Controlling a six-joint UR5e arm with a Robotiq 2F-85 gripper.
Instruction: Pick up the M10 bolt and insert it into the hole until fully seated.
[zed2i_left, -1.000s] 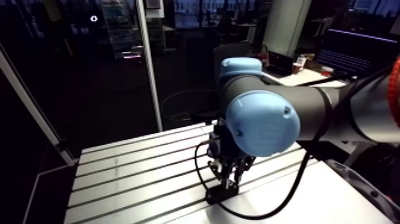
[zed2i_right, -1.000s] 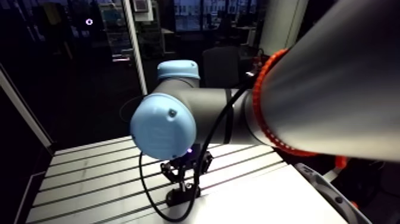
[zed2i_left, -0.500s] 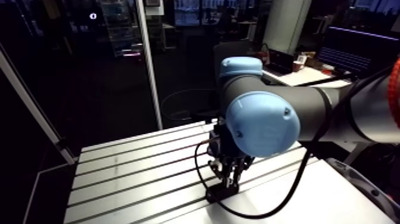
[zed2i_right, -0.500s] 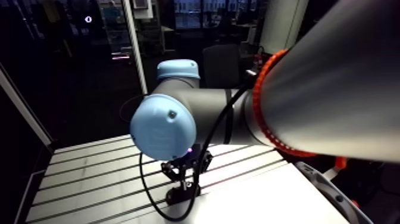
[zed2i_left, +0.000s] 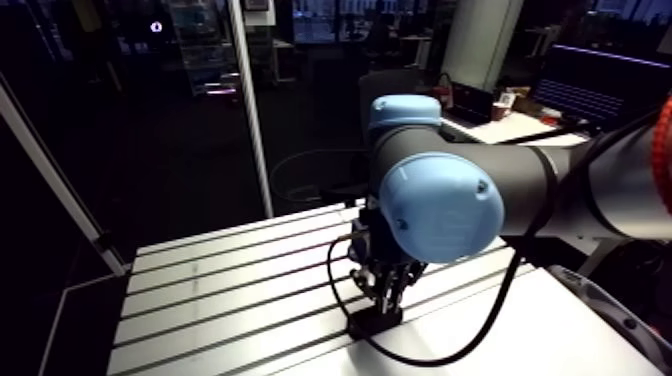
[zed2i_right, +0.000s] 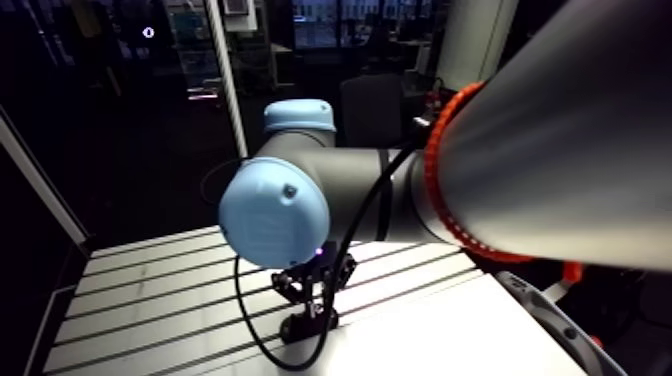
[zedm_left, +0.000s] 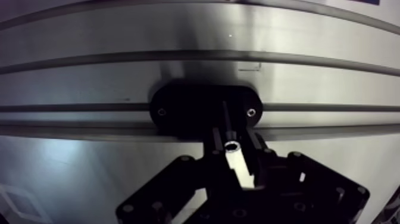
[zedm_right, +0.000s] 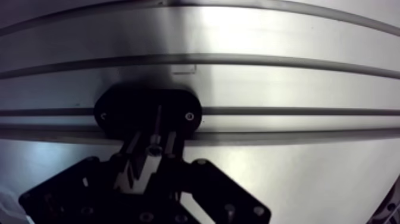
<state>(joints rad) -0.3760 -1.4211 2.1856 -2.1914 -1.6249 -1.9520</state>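
Slotted aluminium table (zedm_left: 89, 77) gleams beneath the arm's gripper (zedm_left: 233, 146).
Its jaws clamp a silver bolt (zedm_left: 237, 164) just above a black oval block (zedm_left: 190, 110) set across the table's slots.

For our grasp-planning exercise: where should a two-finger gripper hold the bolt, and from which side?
Pinch the bolt across its shaft's sides, coming from above: it points down at the black block, so its lower end is left free.

Table (zedm_left: 89, 36) silver-grey, with dark parallel slot lines. Block (zedm_left: 190, 107) black, two small bright screw dots. Bolt (zedm_left: 237, 167) shiny silver. Gripper (zedm_left: 234, 142) black. Joint cap (zed2i_left: 440, 205) light blue, arm link (zed2i_left: 525, 190) dark grey.
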